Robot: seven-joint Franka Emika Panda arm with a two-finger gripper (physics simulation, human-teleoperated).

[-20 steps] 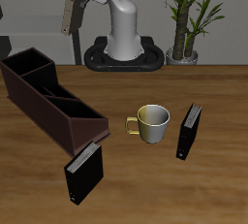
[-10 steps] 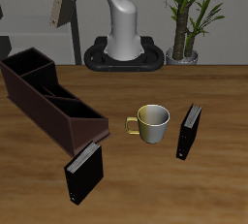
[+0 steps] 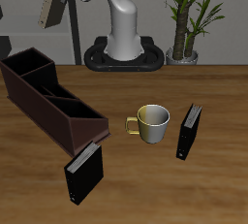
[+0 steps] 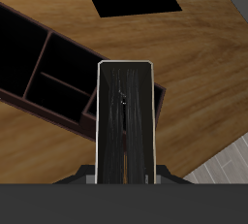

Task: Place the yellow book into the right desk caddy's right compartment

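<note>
My gripper (image 3: 55, 3) is high above the table's back edge, shut on the yellow book (image 3: 49, 13), which hangs tilted below it with its tan cover showing. In the wrist view the book (image 4: 126, 121) is a dark slab with pale edges between my fingers (image 4: 83, 176). The right desk caddy (image 3: 48, 100), long and dark maroon, lies diagonally on the table well below the book. Its squarish right compartment (image 3: 28, 67) is at the far end. The caddy's open cells show beneath the book in the wrist view (image 4: 44, 68).
A black book (image 3: 84, 173) stands by the caddy's near end. A yellow mug (image 3: 152, 122) stands mid-table with a second black book (image 3: 189, 131) beside it. The robot base (image 3: 124, 48) and a potted plant (image 3: 187, 19) are at the back.
My gripper has carried the yellow book sideways, away from the robot's base and towards the space over the caddy's far end, and a little higher. Nothing on the table moved.
</note>
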